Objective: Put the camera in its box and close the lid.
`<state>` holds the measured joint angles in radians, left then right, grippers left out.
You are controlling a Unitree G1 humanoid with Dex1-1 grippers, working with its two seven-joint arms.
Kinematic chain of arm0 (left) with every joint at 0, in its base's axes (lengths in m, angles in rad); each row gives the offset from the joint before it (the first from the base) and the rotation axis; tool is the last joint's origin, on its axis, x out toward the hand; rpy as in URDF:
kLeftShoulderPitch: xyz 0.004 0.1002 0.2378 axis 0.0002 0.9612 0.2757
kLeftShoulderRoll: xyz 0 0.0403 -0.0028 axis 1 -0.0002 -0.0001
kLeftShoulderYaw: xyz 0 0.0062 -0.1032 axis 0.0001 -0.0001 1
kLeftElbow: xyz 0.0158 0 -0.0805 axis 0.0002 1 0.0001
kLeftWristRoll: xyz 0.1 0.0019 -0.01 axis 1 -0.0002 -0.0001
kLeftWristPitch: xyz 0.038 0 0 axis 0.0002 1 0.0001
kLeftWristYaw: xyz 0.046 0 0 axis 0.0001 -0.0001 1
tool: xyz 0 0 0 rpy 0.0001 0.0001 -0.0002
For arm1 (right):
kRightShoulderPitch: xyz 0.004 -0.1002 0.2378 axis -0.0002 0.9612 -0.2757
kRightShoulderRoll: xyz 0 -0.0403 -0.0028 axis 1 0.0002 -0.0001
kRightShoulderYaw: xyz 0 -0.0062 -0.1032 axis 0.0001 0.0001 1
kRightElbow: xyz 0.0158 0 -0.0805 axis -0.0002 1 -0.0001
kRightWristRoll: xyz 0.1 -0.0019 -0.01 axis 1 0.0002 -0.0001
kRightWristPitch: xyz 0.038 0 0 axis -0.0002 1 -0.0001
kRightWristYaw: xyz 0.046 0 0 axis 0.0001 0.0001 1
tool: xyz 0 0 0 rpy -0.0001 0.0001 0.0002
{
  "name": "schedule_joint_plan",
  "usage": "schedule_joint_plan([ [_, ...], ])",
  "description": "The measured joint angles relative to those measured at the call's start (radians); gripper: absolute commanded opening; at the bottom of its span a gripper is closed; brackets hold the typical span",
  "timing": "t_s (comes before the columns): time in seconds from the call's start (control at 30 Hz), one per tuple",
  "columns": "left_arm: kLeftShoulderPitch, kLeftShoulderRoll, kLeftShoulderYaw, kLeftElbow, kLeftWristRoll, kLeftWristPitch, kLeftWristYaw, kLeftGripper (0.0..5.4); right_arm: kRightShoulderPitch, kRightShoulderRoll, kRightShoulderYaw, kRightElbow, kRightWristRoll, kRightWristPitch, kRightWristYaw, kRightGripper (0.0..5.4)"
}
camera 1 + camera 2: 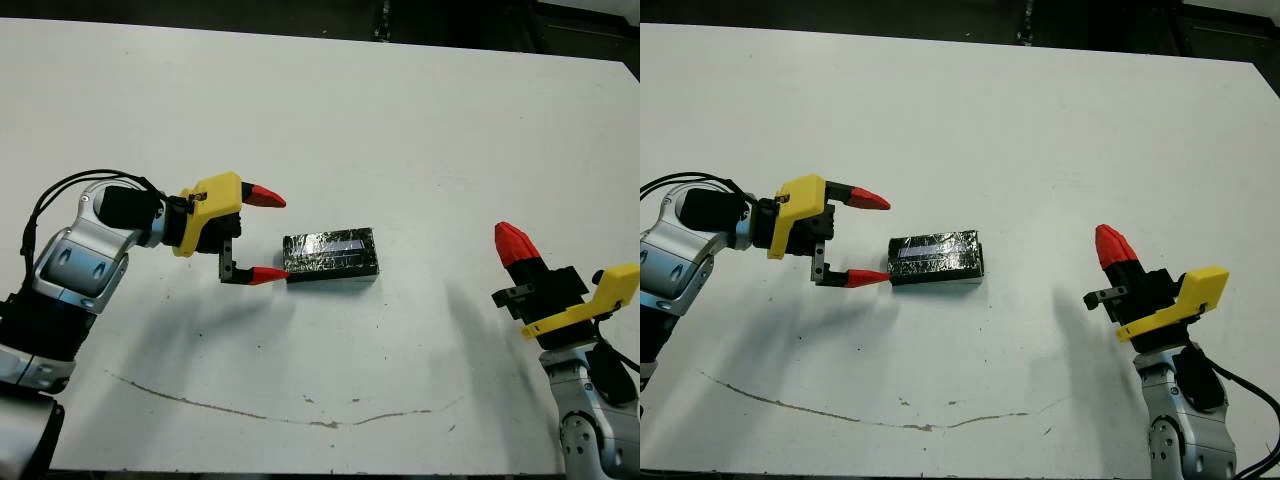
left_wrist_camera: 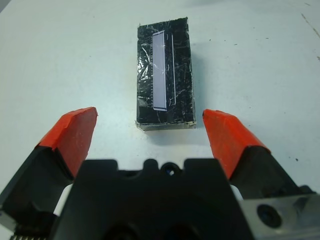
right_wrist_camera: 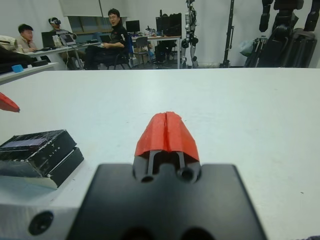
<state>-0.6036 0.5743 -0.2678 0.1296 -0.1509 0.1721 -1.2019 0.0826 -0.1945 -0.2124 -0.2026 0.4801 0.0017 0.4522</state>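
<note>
The black glossy lid (image 1: 330, 252) with a pale stripe on top lies flat in the middle of the white table. A thin pale edge of the box (image 2: 165, 126) shows under it. The camera is hidden. My left gripper (image 1: 271, 236) is open and points at the lid's left end. Its near fingertip (image 1: 268, 274) sits right at the lid's front left corner, and nothing is between the fingers. My right gripper (image 1: 512, 242) is shut on nothing and stands well to the right of the lid, apart from it. The right wrist view shows the lid (image 3: 37, 147) off to one side.
A thin dark scuff line (image 1: 250, 408) runs along the table (image 1: 400, 120) near its front edge. Beyond the far edge, the right wrist view shows seated people (image 3: 112, 30) at desks and standing robot frames (image 3: 282, 25).
</note>
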Motion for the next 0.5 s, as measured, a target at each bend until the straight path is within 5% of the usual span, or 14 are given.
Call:
schedule_joint_plan([
  [0.5,-0.018,-0.012,-0.027,0.027,0.021,0.016,0.000,5.37,0.000,0.000,0.000,-0.002,0.003,0.000,-0.001,0.00],
])
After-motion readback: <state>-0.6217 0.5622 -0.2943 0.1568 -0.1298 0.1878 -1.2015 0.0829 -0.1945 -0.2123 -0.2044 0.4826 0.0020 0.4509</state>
